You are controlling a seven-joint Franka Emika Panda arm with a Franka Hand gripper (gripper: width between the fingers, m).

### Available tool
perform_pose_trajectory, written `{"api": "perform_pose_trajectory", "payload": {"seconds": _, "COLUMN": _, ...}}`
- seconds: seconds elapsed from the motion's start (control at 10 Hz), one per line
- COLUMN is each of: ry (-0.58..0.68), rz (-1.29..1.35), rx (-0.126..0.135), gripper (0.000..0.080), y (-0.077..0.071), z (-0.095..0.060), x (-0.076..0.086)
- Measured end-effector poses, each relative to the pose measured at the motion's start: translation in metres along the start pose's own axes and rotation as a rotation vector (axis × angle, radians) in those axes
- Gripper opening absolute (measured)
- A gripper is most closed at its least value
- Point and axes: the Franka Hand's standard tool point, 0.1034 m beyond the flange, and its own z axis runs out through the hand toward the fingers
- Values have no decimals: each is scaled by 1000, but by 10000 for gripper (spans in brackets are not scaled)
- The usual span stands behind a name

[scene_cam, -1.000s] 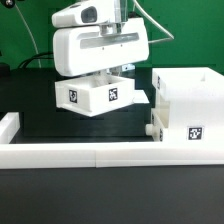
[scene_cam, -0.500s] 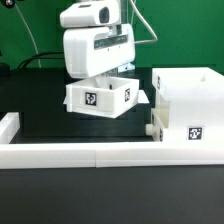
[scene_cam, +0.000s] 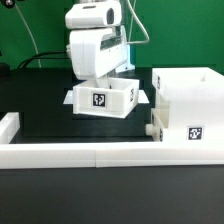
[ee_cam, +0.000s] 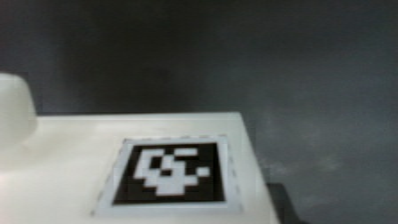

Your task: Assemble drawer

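My gripper is shut on the rear wall of a small white open-top tray, which has two black-and-white tags on its front faces. The tray hangs nearly level just above the black table, to the exterior view's left of the tall white casing. A narrow gap separates tray and casing. The wrist view shows a white tray face with a tag very close; my fingers do not show there. A second tray is not seen on its own.
The low white border rail runs along the front, with a short upright end piece at the exterior view's left. A small white knob sticks out of the casing's lower side. A tag marks the casing's front.
My gripper and the tray have hardly moved from their place. The tray has turned about the vertical, together with my gripper.
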Motion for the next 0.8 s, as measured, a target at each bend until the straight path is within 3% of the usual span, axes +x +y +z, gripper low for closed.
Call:
{"api": "perform_pose_trajectory", "payload": {"seconds": 0.2, "ry": -10, "rz": -41, "rx": 18, "gripper": 42, "y": 4, "z": 2, "x": 7}}
{"api": "perform_pose_trajectory", "payload": {"seconds": 0.8, "ry": -14, "rz": -125, "rx": 23, "gripper": 42, "y": 5, "z": 4, "x": 5}}
